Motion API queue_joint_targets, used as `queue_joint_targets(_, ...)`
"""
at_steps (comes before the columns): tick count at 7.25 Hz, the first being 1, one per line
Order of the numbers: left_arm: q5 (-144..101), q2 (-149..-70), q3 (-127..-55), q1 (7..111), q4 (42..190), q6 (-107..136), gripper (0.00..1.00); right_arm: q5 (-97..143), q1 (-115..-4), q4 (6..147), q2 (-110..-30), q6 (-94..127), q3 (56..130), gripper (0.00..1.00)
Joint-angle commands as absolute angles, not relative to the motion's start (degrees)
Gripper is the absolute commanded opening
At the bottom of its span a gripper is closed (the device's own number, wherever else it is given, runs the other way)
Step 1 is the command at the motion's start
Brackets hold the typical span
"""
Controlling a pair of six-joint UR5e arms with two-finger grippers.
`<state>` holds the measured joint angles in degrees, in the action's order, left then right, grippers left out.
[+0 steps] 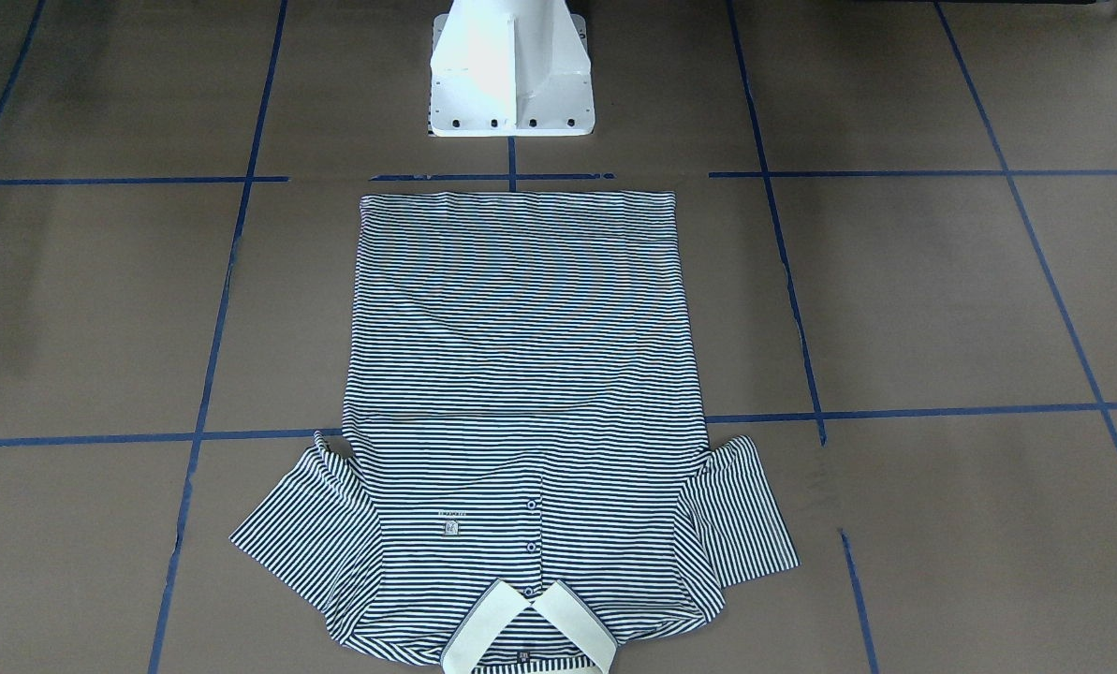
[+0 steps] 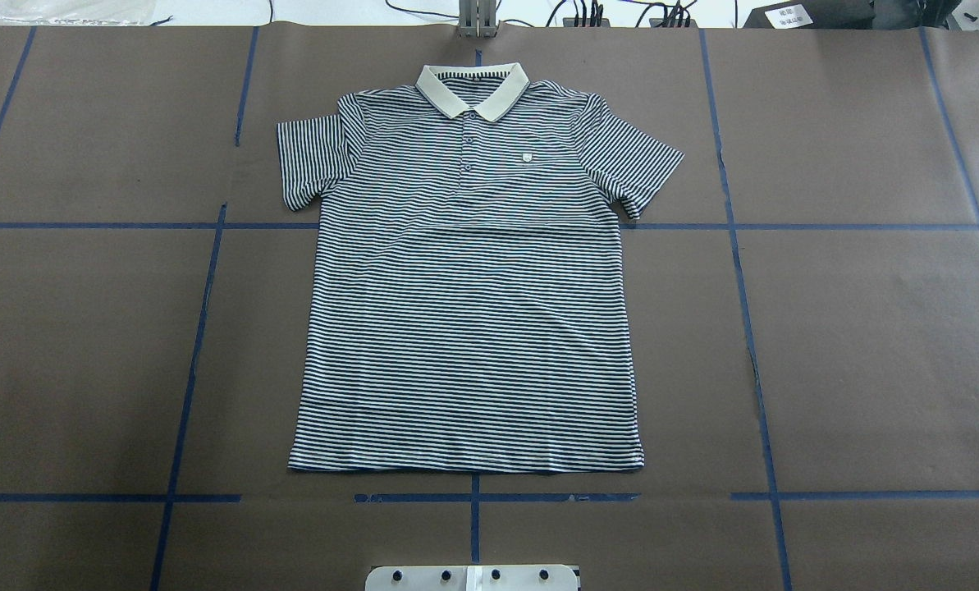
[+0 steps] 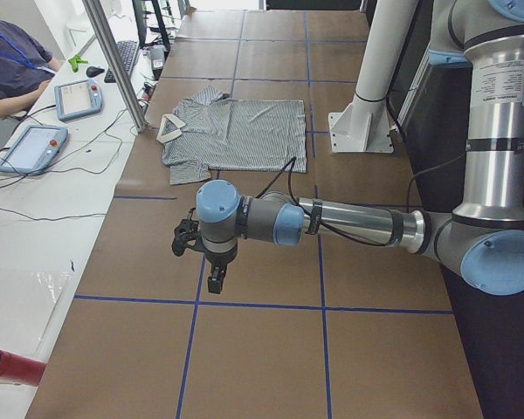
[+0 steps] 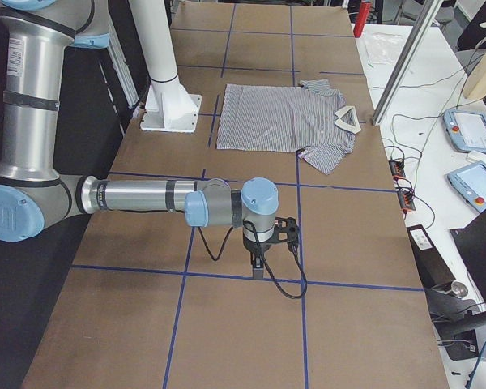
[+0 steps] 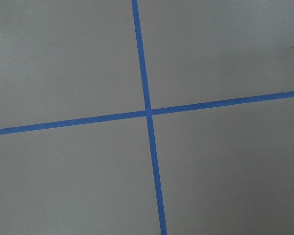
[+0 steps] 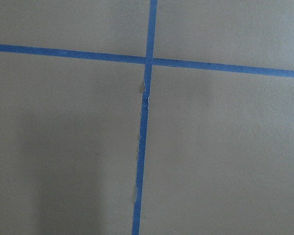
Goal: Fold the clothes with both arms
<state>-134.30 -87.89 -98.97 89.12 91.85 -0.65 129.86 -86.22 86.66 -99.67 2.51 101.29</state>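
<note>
Left gripper (image 3: 216, 281) and right gripper (image 4: 257, 267) hang over the table (image 2: 866, 328), matte brown paper gridded with blue tape (image 2: 743, 287); side-on, I cannot tell whether either is parted or closed. From overhead, the striped polo shirt (image 2: 468, 312) lies flat mid-table, cream collar (image 2: 473, 86) at 12 o'clock, hem at 6 near the white pedestal (image 2: 473, 577)
</note>
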Motion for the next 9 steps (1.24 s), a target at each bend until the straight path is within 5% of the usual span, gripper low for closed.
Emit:
queue_joint_targets(1,-134.3,-87.89,-99.23,89.03,92.11,-0.7,1.0,129.9,-86.22,86.57,-99.41,1.85,101.42,1.0)
queue_joint_targets(4,-133.77,-87.89,-98.79,88.42,97.1,-0.53,1.0,130.34,-84.65,85.09,-92.41,2.72,101.69,1.0)
queue_joint_targets(7,-131.15,-88.94,-96.25,87.54,119.63,-0.35,1.0,128.41,-83.58,85.08,-81.07,15.22,97.31,1.0)
queue_joint_targets(9,-131.4,-97.17,-86.1,87.28,133.19,-0.18,1.0,130.59,-83.67,75.65,-81.04,16.17,93.63,1.0)
